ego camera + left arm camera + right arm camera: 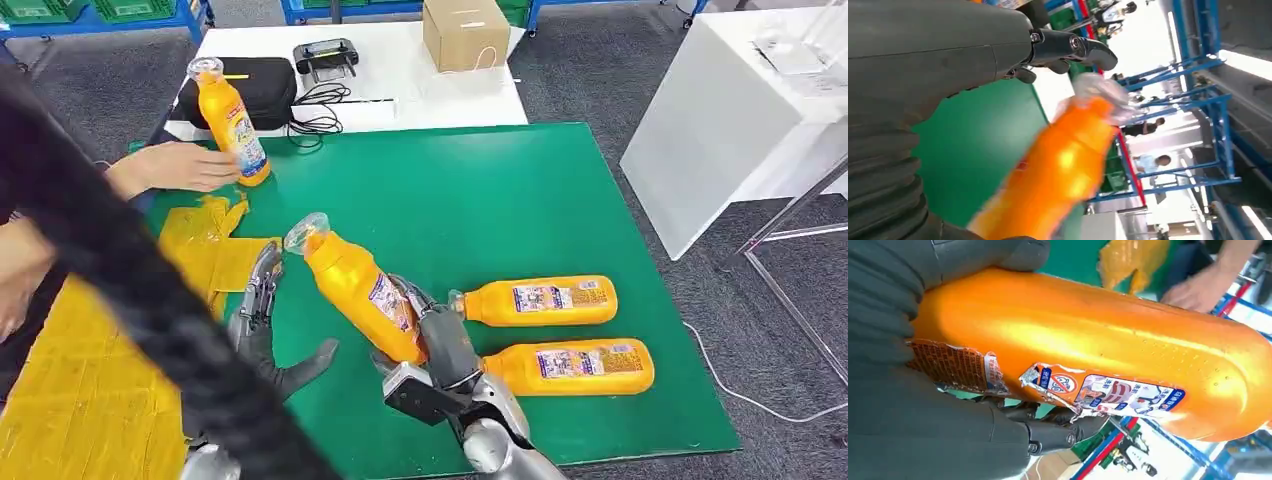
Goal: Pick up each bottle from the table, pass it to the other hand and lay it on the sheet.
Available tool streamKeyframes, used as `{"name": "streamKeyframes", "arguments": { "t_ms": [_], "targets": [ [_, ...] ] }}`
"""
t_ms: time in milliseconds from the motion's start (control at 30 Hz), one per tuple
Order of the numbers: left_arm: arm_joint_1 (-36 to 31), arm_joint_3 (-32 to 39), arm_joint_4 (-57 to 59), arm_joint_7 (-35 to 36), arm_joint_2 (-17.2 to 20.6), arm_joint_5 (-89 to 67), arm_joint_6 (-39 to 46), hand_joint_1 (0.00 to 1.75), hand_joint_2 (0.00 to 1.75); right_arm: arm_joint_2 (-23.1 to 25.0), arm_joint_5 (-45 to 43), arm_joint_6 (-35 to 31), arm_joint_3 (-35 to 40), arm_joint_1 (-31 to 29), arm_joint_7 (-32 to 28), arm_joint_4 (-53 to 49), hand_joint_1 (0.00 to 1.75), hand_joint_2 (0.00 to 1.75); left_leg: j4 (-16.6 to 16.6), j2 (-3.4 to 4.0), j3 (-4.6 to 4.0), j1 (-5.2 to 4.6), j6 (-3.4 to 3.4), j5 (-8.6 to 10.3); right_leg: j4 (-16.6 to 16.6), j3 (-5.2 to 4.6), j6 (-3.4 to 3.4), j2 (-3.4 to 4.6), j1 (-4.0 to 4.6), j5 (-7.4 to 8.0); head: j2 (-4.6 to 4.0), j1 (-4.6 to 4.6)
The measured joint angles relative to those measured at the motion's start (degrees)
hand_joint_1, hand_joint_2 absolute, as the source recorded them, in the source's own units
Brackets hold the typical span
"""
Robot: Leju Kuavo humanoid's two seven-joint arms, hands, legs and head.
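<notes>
My right hand (pixel 435 335) grips an orange bottle (pixel 362 285) by its lower body and holds it tilted over the green mat (pixel 480 190), clear cap toward my left hand. The right wrist view shows that bottle (pixel 1088 355) close up with a torn label. My left hand (pixel 265 320) is open just left of the bottle, fingers spread and apart from it; the left wrist view shows the blurred bottle (pixel 1058 175) beside its fingers (pixel 1073 47). Two more orange bottles (pixel 540 301) (pixel 575 367) lie on the mat to the right. The yellow sheet (pixel 80 390) lies at the left.
A person's hand (pixel 175 165) holds an upright orange bottle (pixel 232 125) at the mat's far left corner. A dark strand (pixel 130 290) crosses the left foreground. Behind the mat, a white table carries a black case (pixel 250 90), cables and a cardboard box (pixel 465 33).
</notes>
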Motion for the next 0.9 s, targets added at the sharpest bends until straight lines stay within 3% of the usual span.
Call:
{"name": "streamKeyframes", "arguments": {
  "t_ms": [167, 400, 700, 900],
  "targets": [
    [-0.9, 0.2, 2.3, 1.9, 0.0, 2.7, -1.9, 0.0, 1.75, 1.2, -3.5, -2.7, -1.4, 2.0, -4.8, -2.5, 1.75, 1.75, 0.0, -0.01, -0.04, 0.0, 0.0, 0.0, 0.0, -0.02, 0.0, 0.0, 0.0, 0.0, 0.0, 0.0],
    [-2.1, 0.2, 4.6, 3.7, 0.0, 7.9, -7.1, 0.0, 1.75, 1.9, -4.9, -3.0, -1.6, 2.7, -6.9, -3.6, 1.75, 1.75, 0.0, -0.01, -0.06, 0.0, 0.0, 0.01, 0.0, -0.05, 0.0, 0.0, 0.0, 0.0, 0.0, 0.0],
    [-4.3, 0.2, 6.8, 5.6, 0.0, 18.2, -16.1, 0.0, 1.75, 2.1, 1.4, -4.6, 2.5, 1.7, -8.5, -2.4, 1.75, 1.75, 0.0, -0.01, -0.11, 0.0, -0.01, 0.01, 0.0, -0.08, 0.0, 0.0, 0.01, 0.0, 0.0, 0.0],
    [-4.6, 0.2, 7.4, 5.6, 0.0, 19.4, -16.9, 0.0, 1.75, 2.1, 2.2, -4.9, 4.1, 0.4, -8.1, -0.5, 1.75, 1.75, 0.0, -0.01, -0.13, 0.0, -0.02, 0.02, 0.0, -0.1, 0.0, 0.0, 0.01, 0.0, 0.0, 0.0]
  ]
}}
